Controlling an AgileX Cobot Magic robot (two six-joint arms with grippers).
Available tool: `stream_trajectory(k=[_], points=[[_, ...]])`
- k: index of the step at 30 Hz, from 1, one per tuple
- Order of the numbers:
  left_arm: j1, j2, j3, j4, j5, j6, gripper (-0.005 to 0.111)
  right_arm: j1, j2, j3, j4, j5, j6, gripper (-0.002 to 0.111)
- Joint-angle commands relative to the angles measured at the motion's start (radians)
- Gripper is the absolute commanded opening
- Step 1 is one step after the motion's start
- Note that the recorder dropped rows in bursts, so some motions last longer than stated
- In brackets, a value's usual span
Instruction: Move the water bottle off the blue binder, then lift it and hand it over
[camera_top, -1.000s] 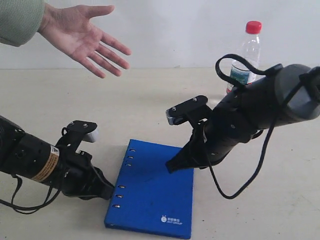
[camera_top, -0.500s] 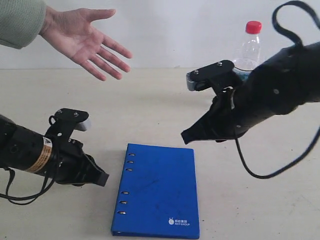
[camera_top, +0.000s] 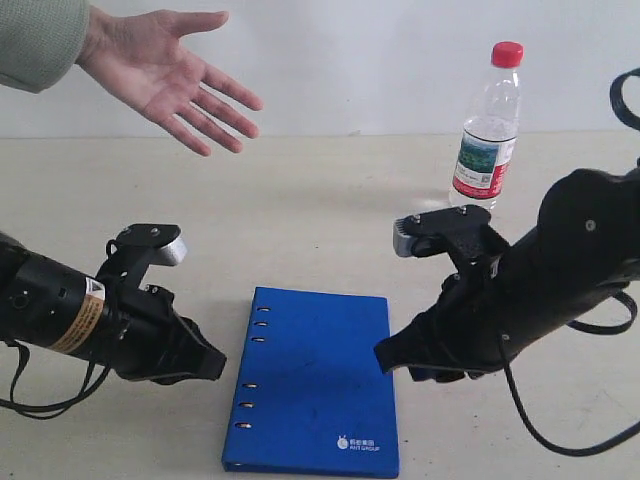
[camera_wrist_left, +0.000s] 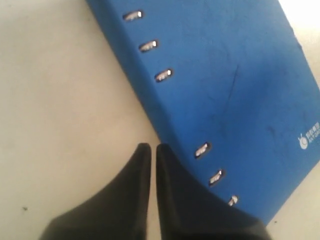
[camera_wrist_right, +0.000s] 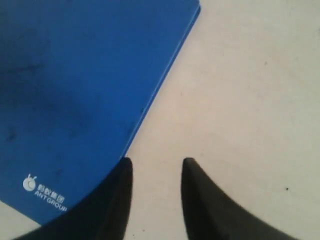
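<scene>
The water bottle (camera_top: 488, 128), clear with a red cap and a red, white and green-blue label, stands upright on the table at the back right, away from the binder. The blue binder (camera_top: 316, 380) lies flat at the front middle, bare on top. My left gripper (camera_top: 212, 366) is shut and empty, just left of the binder's slotted edge (camera_wrist_left: 165, 75). My right gripper (camera_top: 392, 360) hovers open and empty at the binder's right edge (camera_wrist_right: 150, 107); bare table shows between its fingers.
An open human hand (camera_top: 175, 75) with a green sleeve reaches in palm-up at the top left. The beige table (camera_top: 300, 220) runs back to a white wall.
The right arm swung up off the binder, then came down to its right edge, uncovering the bottle. The left arm rose slightly; the binder settled flat and square.
</scene>
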Motion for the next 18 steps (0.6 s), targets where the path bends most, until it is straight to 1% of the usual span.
stream_trajectory(k=[1,3,5,8,9,11,12,14,16,18], points=[[0.0,-0.008,0.014,0.007,-0.005,-0.022,0.004,-0.008,0.013,0.014,0.088,-0.016,-0.052,0.056],[0.0,-0.008,0.014,0.007,0.004,-0.026,0.004,-0.006,0.025,0.014,0.184,-0.024,-0.141,0.06],[0.0,-0.005,0.014,0.007,0.004,-0.029,0.006,-0.004,0.042,0.014,0.314,0.002,-0.256,0.059],[0.0,0.014,0.014,0.007,0.004,-0.029,0.017,-0.004,0.062,0.009,0.441,0.053,-0.412,0.059],[0.0,0.025,0.012,0.007,0.004,-0.029,0.024,-0.007,0.062,0.001,0.456,0.071,-0.439,0.059],[0.0,0.035,0.007,0.007,0.004,-0.029,0.035,-0.011,0.037,-0.03,0.452,0.111,-0.444,0.059],[0.0,0.037,0.002,0.007,0.004,-0.029,0.044,-0.016,0.014,-0.046,0.454,0.142,-0.444,0.059],[0.0,0.037,-0.002,0.007,0.013,-0.029,0.055,-0.029,-0.02,-0.063,0.451,0.189,-0.435,0.059],[0.0,0.037,-0.006,0.007,0.008,-0.029,0.061,-0.042,-0.036,-0.052,0.449,0.199,-0.4,0.059],[0.0,0.037,-0.006,0.007,-0.003,-0.029,0.062,-0.057,-0.027,-0.02,0.455,0.161,-0.388,0.059]])
